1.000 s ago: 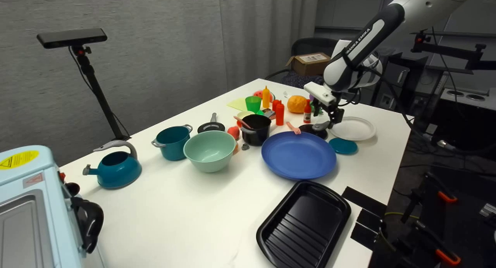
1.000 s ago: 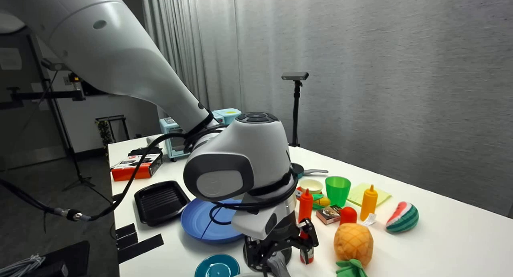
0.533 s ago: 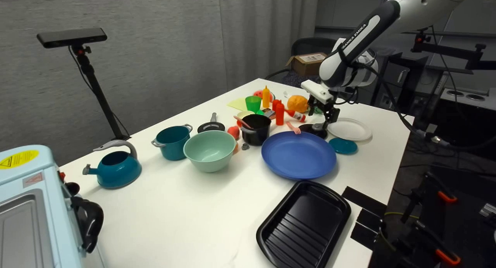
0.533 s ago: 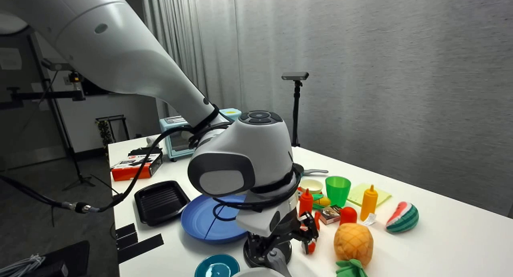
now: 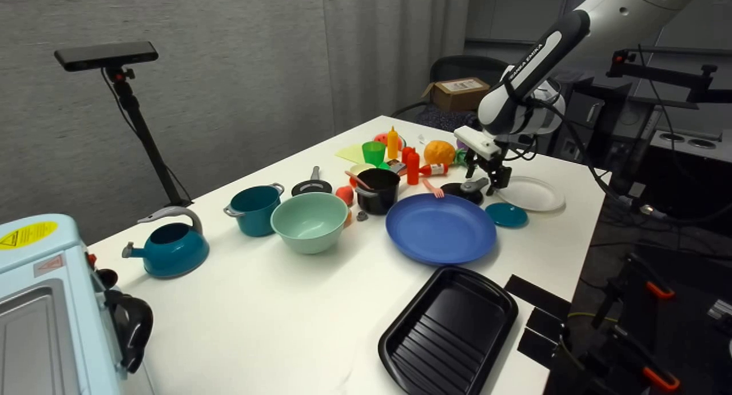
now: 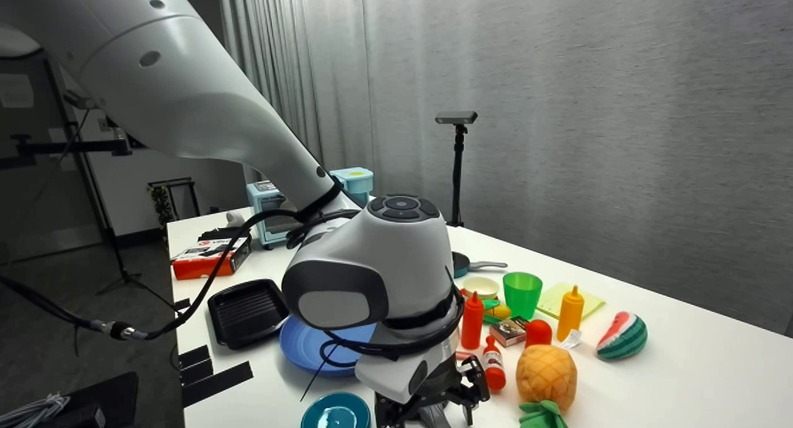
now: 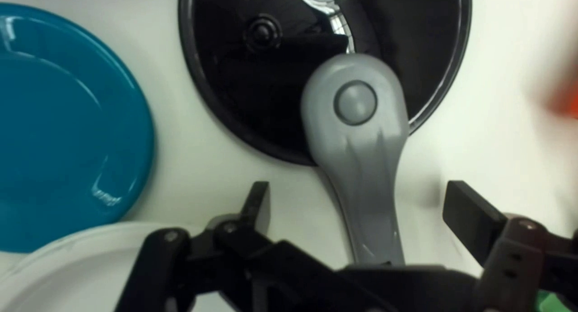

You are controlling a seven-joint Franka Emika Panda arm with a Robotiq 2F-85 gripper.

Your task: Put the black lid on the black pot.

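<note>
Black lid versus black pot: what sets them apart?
The black lid is flat; the black pot is deep and open. The lid's gray handle is long; the pot's visible handle short. The open claw straddles the lid's handle; the pot stands away from the claw. Both are round and black.

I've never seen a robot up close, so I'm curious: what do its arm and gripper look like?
The arm is whitish, glossy and rounded, with a black panel lettered FRANKA EMIKA, a round cluster of dark buttons, and black cables strapped along it. The gripper is black and jointed, its two fingers flat and blocky at the tips.
</note>
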